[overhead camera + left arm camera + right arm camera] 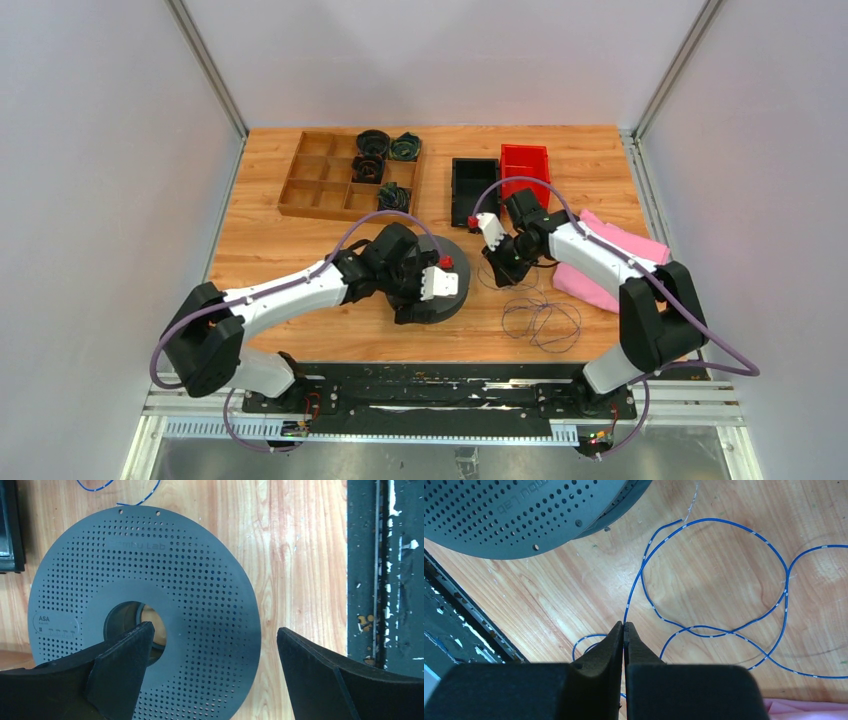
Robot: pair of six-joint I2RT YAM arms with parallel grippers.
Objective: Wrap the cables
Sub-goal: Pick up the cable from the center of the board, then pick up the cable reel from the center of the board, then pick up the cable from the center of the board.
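The thin blue cable (545, 320) lies in loose loops on the wooden table, to the right of the big grey perforated spool (458, 302). In the right wrist view my right gripper (624, 626) is shut on the cable (704, 525), which runs up out of the fingertips; the spool (524, 510) is at upper left. In the top view the right gripper (503, 272) is just right of the spool. My left gripper (214, 628) is open above the flat-lying spool (200, 565), one finger (125, 660) over the hub hole, the other (315, 675) beyond the rim. The left gripper (425, 305) hides part of the spool.
A wooden compartment tray (310, 185) with small black coiled bundles stands at the back left. A black bin (473, 190) and a red bin (525, 165) stand at the back middle. A pink cloth (610, 262) lies under the right arm. A black rail (385, 580) edges the table's near side.
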